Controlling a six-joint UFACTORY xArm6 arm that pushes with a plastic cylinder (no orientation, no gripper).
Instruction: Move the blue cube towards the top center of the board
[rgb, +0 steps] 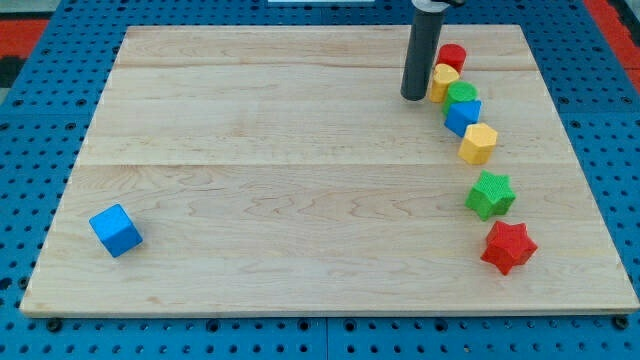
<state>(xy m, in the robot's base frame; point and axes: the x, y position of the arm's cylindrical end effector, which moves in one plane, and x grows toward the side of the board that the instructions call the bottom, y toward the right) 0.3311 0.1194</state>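
The blue cube (116, 230) sits alone near the bottom left corner of the wooden board (300, 170). My tip (414, 96) rests on the board near the view's top right, far from the blue cube. It stands just left of a yellow block (444, 80) and touches or nearly touches it.
A curved row of blocks runs down the right side: a red cylinder (453, 56), the yellow block, a green cylinder (462, 94), a second blue block (463, 117), a yellow hexagonal block (479, 143), a green star (490, 194), a red star (508, 247). Blue pegboard surrounds the board.
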